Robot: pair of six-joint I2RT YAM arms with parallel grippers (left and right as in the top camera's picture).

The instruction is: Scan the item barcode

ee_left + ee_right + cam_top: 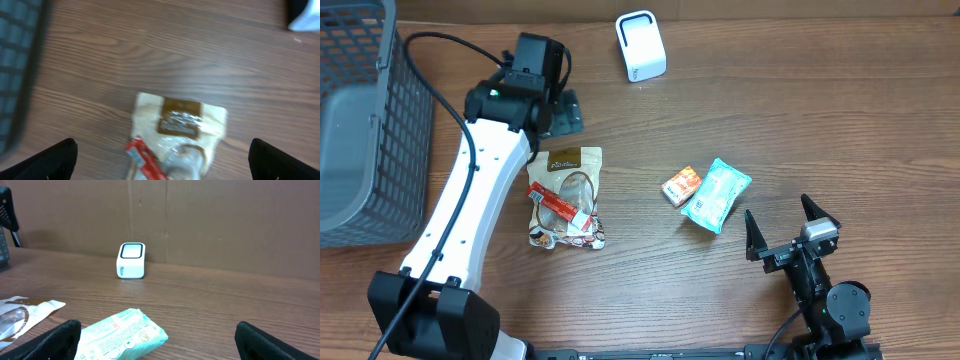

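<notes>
Pouch (566, 196) lies flat on the table (720, 290), well apart from the scanner (640, 45) at its 1 o'clock. Left gripper (161, 147) hovers at the pouch's 12 o'clock, jaws wide and empty, probably lined up to take it. Right gripper (777, 207), also wide open and empty, waits at the wipes' (716, 194) 4 o'clock.

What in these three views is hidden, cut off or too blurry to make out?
Barcodes on the tan snack pouch, small orange packet and mint-green wipes pack: too small overhead.
Pouch's lower half: cut off by the left wrist view's bottom edge, and blurred.
Grey mesh basket: cut off by the overhead's left edge.
</notes>
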